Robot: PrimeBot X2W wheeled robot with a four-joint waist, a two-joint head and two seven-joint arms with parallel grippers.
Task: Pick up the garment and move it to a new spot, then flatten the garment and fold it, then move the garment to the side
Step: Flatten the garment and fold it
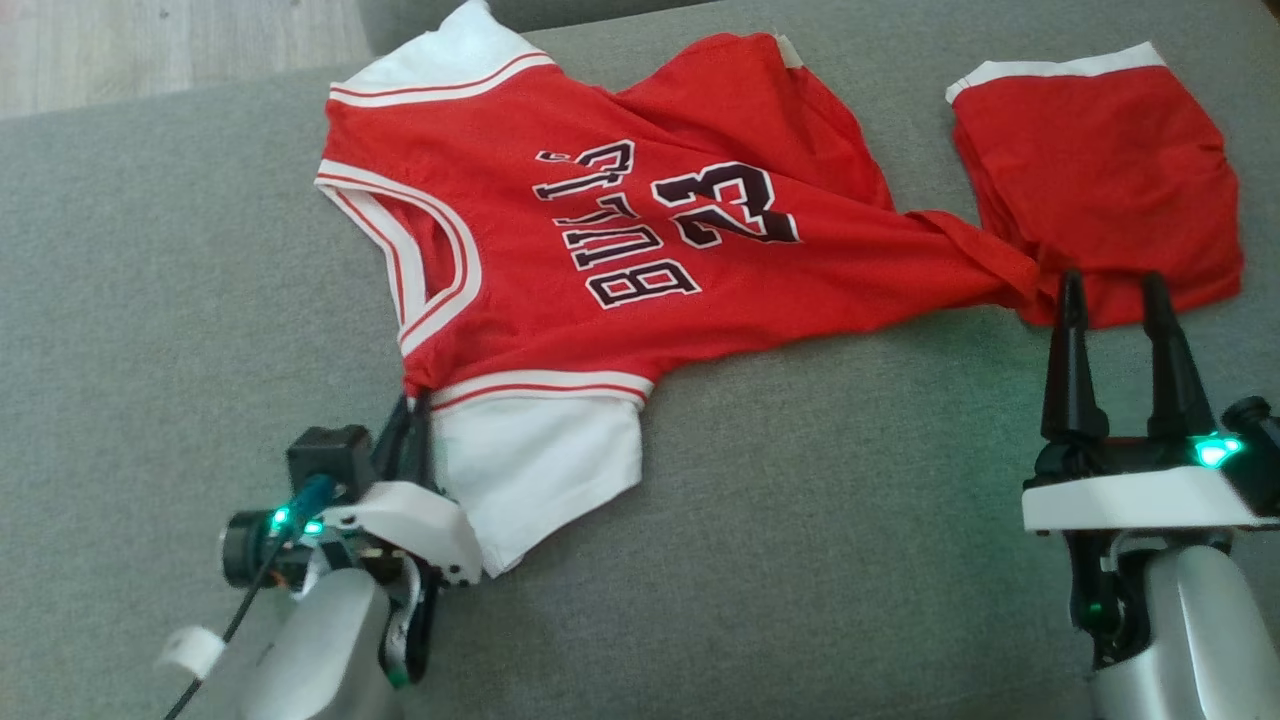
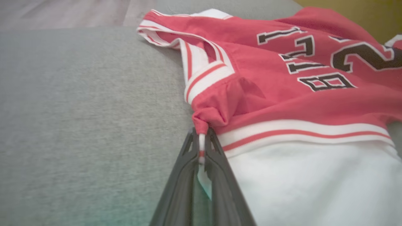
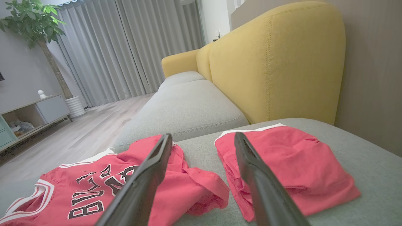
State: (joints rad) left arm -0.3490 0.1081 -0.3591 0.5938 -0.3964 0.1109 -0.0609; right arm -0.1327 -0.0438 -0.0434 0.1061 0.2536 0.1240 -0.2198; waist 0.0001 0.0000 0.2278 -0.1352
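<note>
Our left gripper point(image 1: 415, 405) is clenched on the jersey point(image 1: 620, 230) at the seam where red body meets white sleeve. Our right gripper point(image 1: 1112, 285) stands released and empty, tips near the twisted hem and the shorts point(image 1: 1100, 170). The jersey lies rumpled on the cushion point(image 1: 150, 300). We judge this the flattening step: next the twisted hem needs to be pulled straight.

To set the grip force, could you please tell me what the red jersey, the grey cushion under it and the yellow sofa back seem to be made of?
Red jersey: thin matte knit, probably synthetic; it bunches in soft creases.
Grey cushion: matte woven upholstery cloth, judging by its fine flecked grain.
Yellow sofa back: similar coarse-weave fabric, matte, with stitched seams showing.
</note>
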